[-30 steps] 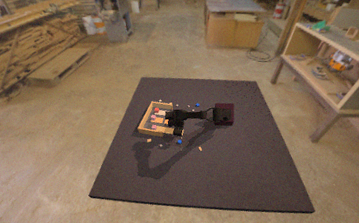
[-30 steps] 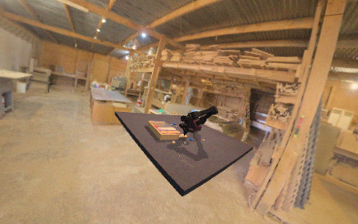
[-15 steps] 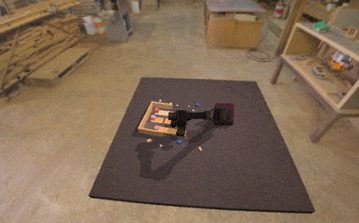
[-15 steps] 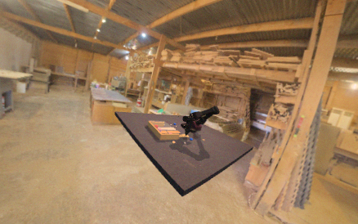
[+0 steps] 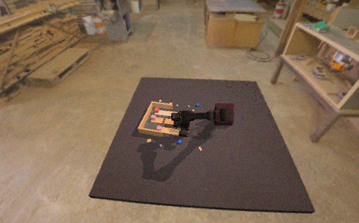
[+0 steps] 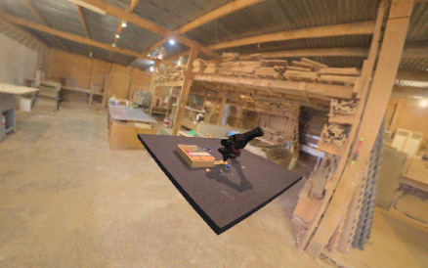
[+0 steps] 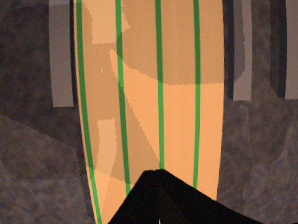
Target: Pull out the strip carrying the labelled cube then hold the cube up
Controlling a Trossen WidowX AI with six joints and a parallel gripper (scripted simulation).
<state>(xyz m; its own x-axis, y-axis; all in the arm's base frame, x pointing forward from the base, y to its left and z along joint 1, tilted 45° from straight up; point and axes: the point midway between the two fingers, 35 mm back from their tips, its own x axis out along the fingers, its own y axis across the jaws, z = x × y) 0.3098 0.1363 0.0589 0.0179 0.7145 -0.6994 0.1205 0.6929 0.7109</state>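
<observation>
My gripper (image 5: 181,133) (image 6: 225,160) (image 7: 153,179) is shut on a tan strip (image 5: 170,131) (image 7: 185,130) with green lines lengthwise. This strip reaches out of the open side of the wooden tray (image 5: 145,117) (image 6: 201,165). Beside it lie orange pieces (image 5: 157,121) with a gap between them, and a pale strip (image 5: 165,113). A pink cube (image 5: 159,128) is at the tan strip's inner end, another pink cube (image 5: 153,117) by the orange pieces, and a red cube (image 5: 156,110) by the pale strip. No label is readable.
Grey rails (image 7: 62,55) (image 7: 242,55) flank the tan strip. Blue objects (image 5: 197,105) (image 5: 180,142) lie on either side of the arm. Small orange bits (image 5: 148,140) (image 5: 200,148) lie on the dark mat (image 5: 250,175). The arm partly hides the tray's open side.
</observation>
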